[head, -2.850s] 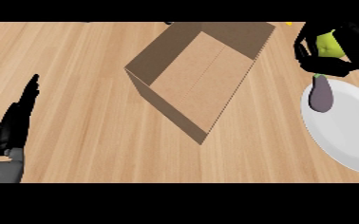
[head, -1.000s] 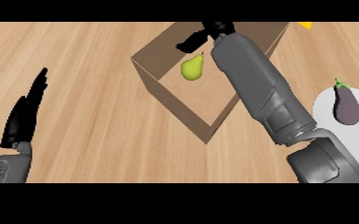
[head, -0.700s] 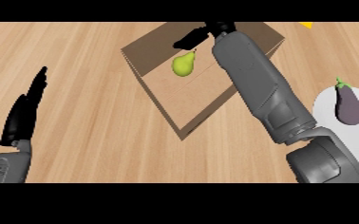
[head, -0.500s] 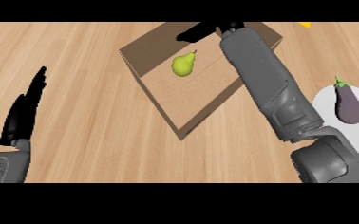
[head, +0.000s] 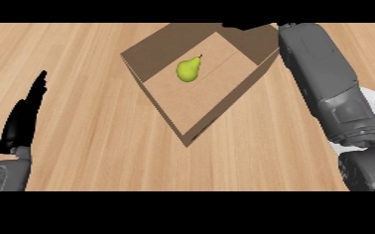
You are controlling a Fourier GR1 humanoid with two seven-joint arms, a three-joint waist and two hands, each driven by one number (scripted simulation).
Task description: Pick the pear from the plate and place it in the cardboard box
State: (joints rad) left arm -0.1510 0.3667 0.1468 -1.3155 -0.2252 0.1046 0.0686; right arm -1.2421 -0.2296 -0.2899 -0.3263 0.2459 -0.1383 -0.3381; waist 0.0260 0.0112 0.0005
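1. At the far left, the left hand point(head: 26, 113) stands at the counter's edge, black, released, with its fingers straight and pointing away from the robot. It holds nothing and touches nothing that I can see. Its grey forearm point(head: 12, 174) comes in at the lower corner below it.
2. The wooden counter point(head: 88, 49) runs the whole width, its pale grain going away from the robot.
3. In the middle sits the cardboard box point(head: 212, 106), open at the top and turned cornerwise to the counter, one corner pointing towards the robot. The walls are a darker brown and the floor is lighter.
4. The pear point(head: 189, 71) lies on the floor of the box, in its farther left part. It is yellow-green, with its narrow stem end pointing away from the robot and slightly right. It lies clear of the walls, and no hand touches it.
5. Beyond the far wall of the box, only a black scrap of the right hand point(head: 247, 26) shows at the upper edge. I cannot tell whether that hand is released or clenched. It is well apart from the pear.
6. The right arm point(head: 322, 84), grey and thick, runs from the lower right corner up along the right side of the box.
7. At the far right edge, behind that arm, a pale sliver is probably the plate point(head: 368, 95), though too little shows to be sure.
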